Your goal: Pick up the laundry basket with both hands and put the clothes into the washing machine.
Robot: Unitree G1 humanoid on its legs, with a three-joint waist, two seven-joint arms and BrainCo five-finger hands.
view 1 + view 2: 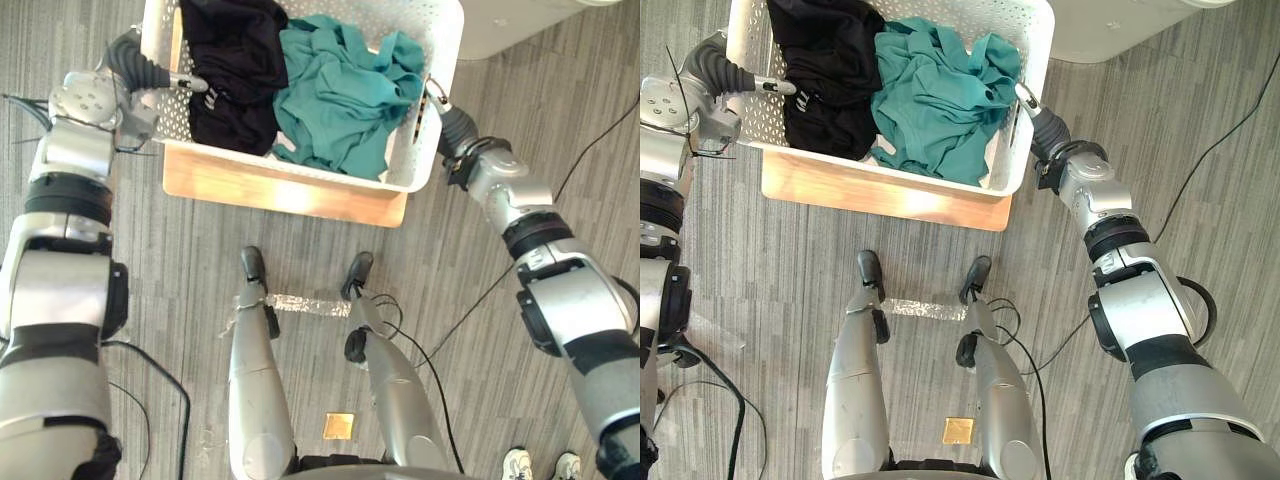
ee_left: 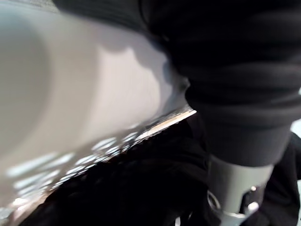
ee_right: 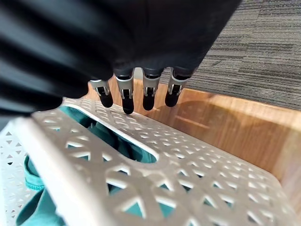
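A white perforated laundry basket (image 1: 300, 172) stands on a low wooden platform (image 1: 280, 195). In it lie a black garment (image 1: 235, 70) on the left and a teal garment (image 1: 340, 100) on the right. My left hand (image 1: 150, 72) is at the basket's left rim, with one straight finger (image 1: 770, 85) lying across the rim above the black cloth. My right hand (image 1: 445, 115) is at the right rim. In the right wrist view its fingertips (image 3: 127, 101) hang just over the basket's outer wall (image 3: 197, 169), beside the handle slot, and are not hooked into it.
The corner of a pale grey appliance (image 1: 510, 30) stands on the carpet beyond the basket's far right corner. A strip of silver tape (image 1: 300, 303) and a small brass plate (image 1: 338, 425) lie on the floor. A person's white shoes (image 1: 520, 465) are at the lower right.
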